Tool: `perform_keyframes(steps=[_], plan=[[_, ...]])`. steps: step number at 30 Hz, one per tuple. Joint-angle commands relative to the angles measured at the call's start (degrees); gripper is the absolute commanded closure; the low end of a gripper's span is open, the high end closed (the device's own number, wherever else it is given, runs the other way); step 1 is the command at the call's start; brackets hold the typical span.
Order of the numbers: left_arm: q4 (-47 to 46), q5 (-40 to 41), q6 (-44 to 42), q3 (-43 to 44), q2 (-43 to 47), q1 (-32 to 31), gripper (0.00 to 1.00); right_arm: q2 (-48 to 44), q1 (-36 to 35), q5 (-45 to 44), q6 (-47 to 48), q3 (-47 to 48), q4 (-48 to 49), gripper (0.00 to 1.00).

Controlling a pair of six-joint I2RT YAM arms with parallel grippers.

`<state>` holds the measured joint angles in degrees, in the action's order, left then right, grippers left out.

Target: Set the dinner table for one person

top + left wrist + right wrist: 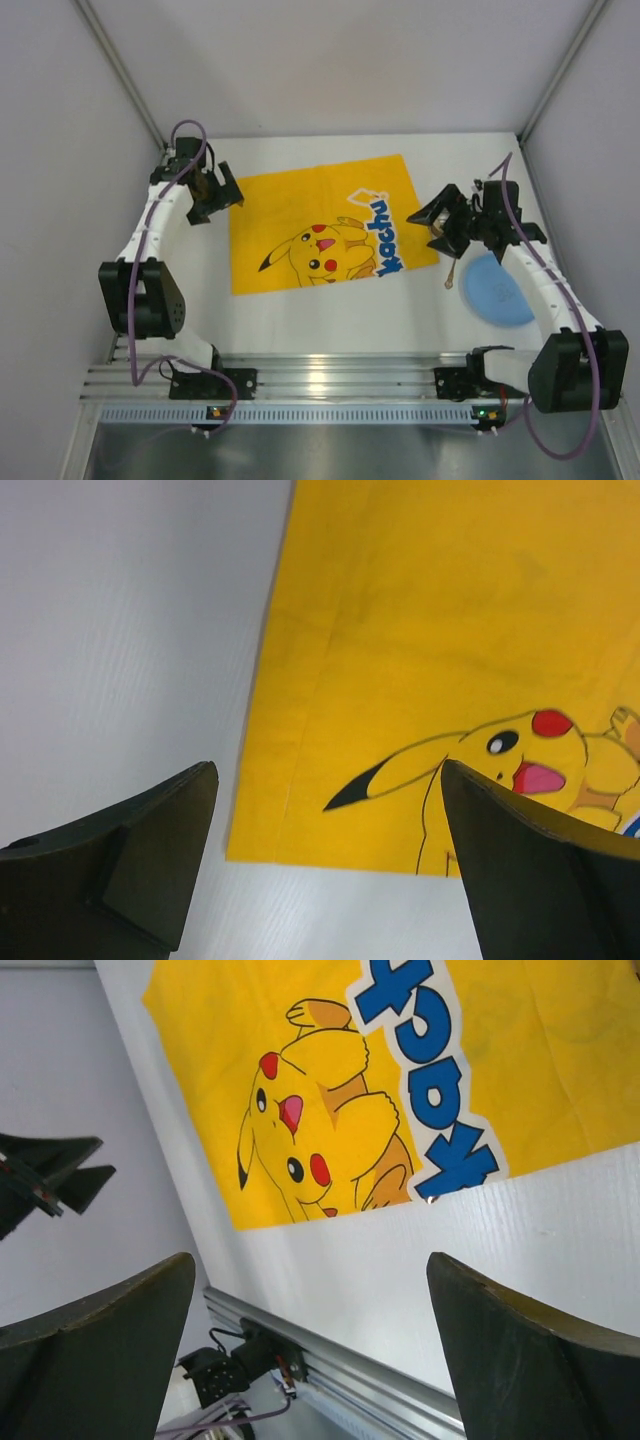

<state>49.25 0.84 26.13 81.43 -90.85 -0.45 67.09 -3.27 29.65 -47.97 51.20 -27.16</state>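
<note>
The white dinner table [330, 320] carries a yellow Pikachu-print cloth mat [325, 225], spread flat at its middle. My left gripper [215, 195] hovers open and empty over the mat's far-left corner. In the left wrist view its gripper [328, 770] frames the mat's edge [450, 630] and bare table [120, 630]. My right gripper [440, 215] is open and empty just off the mat's right edge. In the right wrist view its gripper [310, 1260] sits above bare table, with the mat [520, 1060] beyond. A blue plate [498, 288] lies at the right, beside a thin gold-coloured utensil [452, 272].
Grey walls enclose the table on three sides. An aluminium rail [330, 380] with both arm bases runs along the near edge; it also shows in the right wrist view [350, 1370]. The left gripper [50, 1170] shows at the left of the right wrist view.
</note>
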Motion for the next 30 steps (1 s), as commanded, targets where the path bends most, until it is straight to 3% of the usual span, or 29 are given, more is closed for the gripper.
perform_keyframes(steps=[1, 8, 12, 17, 21, 30], plan=[[-7.40, -0.48, 1.99, 5.66, -7.57, 2.29, 0.01, 2.25, -0.51, 0.15, 4.53, 7.06, -2.90, 0.00], [-8.65, -7.86, 5.15, 22.25, -26.72, 3.17, 0.02, 7.43, -0.69, 1.46, 8.32, 12.78, -4.92, 0.00], [-9.79, -10.33, 7.70, 22.90, -28.68, 1.60, 0.02, 12.44, -0.69, 1.99, 10.87, 16.38, -6.32, 0.00], [-11.54, -11.12, 10.43, 17.37, -29.65, -4.81, 0.02, 17.19, -0.60, 0.85, 12.89, 21.48, -7.47, 0.00], [-13.84, -11.21, 9.65, 13.49, -31.31, -5.79, 0.02, 18.87, -0.60, -1.52, 13.16, 25.17, -9.49, 0.00], [-1.02, -4.72, -0.89, 30.70, -44.14, -2.72, 0.01, 18.17, -0.16, -6.44, 15.80, 26.23, -17.22, 0.00]])
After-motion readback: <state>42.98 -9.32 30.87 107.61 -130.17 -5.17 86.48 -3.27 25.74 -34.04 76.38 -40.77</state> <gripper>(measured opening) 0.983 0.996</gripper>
